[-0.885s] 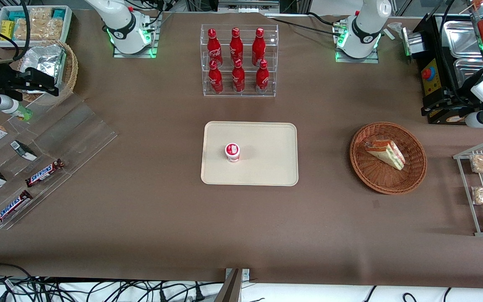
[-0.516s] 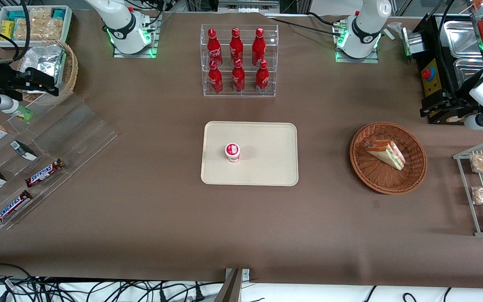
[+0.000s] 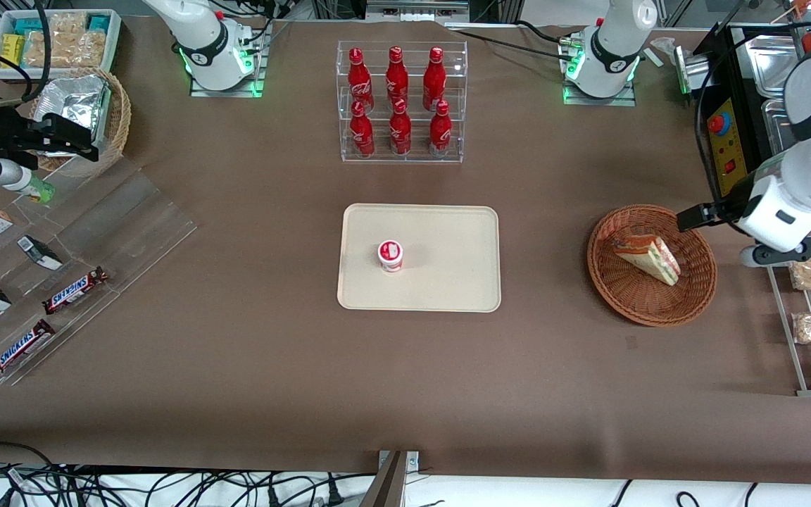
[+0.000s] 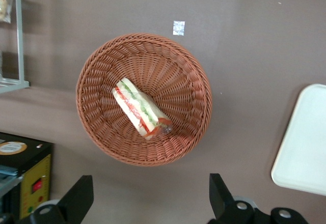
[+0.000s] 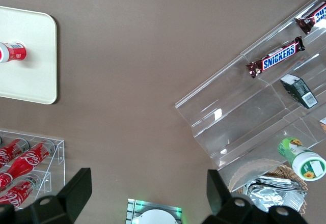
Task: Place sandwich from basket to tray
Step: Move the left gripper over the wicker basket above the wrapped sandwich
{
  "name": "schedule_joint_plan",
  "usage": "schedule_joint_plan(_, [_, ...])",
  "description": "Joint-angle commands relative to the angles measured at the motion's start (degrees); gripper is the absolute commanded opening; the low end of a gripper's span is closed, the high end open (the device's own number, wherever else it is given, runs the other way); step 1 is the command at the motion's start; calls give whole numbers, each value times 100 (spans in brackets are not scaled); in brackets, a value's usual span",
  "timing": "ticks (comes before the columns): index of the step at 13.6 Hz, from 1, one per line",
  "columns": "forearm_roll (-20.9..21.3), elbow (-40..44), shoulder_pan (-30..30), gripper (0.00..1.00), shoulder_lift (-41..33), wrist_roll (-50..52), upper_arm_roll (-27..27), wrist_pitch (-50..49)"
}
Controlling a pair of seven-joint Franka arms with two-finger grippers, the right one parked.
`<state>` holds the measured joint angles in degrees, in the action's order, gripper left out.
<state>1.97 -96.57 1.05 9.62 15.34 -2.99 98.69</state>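
The sandwich (image 3: pixel 648 257), a wrapped pale wedge with red and green filling, lies in the round reddish-brown wicker basket (image 3: pixel 652 318). Both show in the left wrist view: the sandwich (image 4: pixel 141 109) inside the basket (image 4: pixel 102 56). The cream tray (image 3: pixel 448 282) lies at the table's middle, toward the parked arm from the basket; its corner shows in the left wrist view (image 4: pixel 305 147). My left gripper (image 3: pixel 693 217) hangs high above the basket's rim on the working arm's side, open and empty, its fingers (image 4: pixel 76 199) wide apart over bare table just outside the rim.
A small red-and-white cup (image 3: pixel 391 255) stands on the tray. A metal wire rack (image 3: pixel 810 317) with bagged snacks stands beside the basket, toward the working arm's end. A clear rack of red bottles (image 3: pixel 400 102) stands farther from the camera than the tray.
My left arm has swung in from the table's end toward the basket, and the gripper now hangs over the basket's rim. The sandwich, basket and tray have not moved.
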Motion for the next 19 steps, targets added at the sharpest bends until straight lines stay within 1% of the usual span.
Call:
schedule_joint_plan(1, [216, -650, 18, 100, -180, 661, -18, 632])
schedule_joint_plan(2, [434, -861, 44, 100, -180, 837, -18, 808])
schedule_joint_plan(3, [541, -1063, 62, 100, -180, 1030, -18, 1062])
schedule_joint_plan(5, [603, -1529, 54, 100, -180, 1741, -18, 1686])
schedule_joint_plan(7, [743, -1986, 62, 100, -180, 2340, -18, 2091])
schedule_joint_plan(10, [761, -2531, 97, 100, -180, 2736, -9, 2794])
schedule_joint_plan(14, [753, -3024, 246, 100, -163, 3141, -18, 3533])
schedule_joint_plan(19, [761, -3236, 335, 100, 30, 3423, -9, 4070])
